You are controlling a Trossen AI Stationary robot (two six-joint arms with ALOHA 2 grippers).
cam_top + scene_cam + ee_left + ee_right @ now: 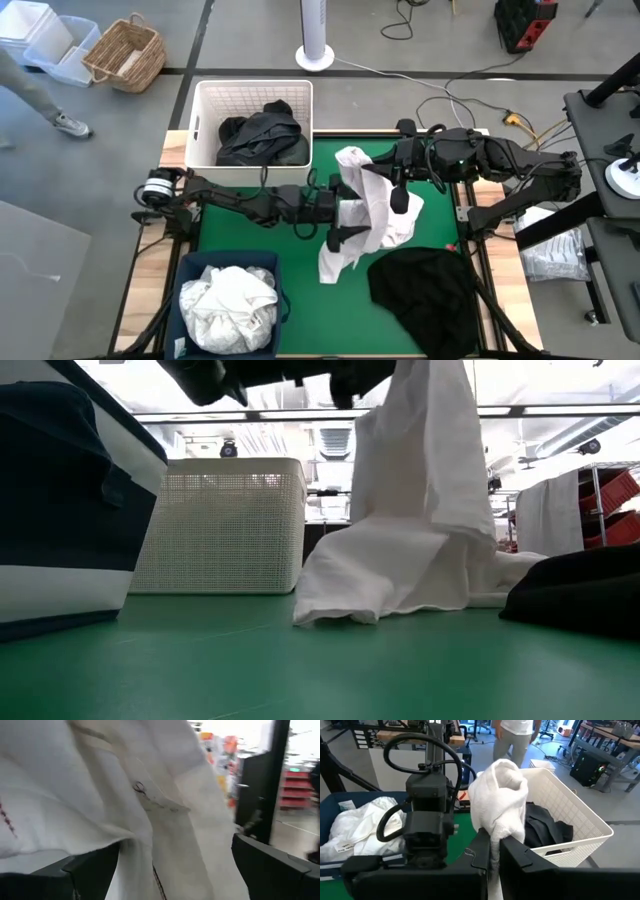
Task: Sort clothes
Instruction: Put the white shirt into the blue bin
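Shirt (375, 205) white, hem dragging on mat | right gripper (492, 851) clamped on it | left gripper (345, 212) jaws apart beside it | risk: hem snags, slips free

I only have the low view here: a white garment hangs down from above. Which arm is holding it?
Observer: The right gripper is shut on the white garment.
Operator: And the left one?
Observer: The left gripper is right against the same cloth, fingers apart.
Operator: What's inside the white basket?
Observer: Dark clothes. The navy bin holds white clothes.
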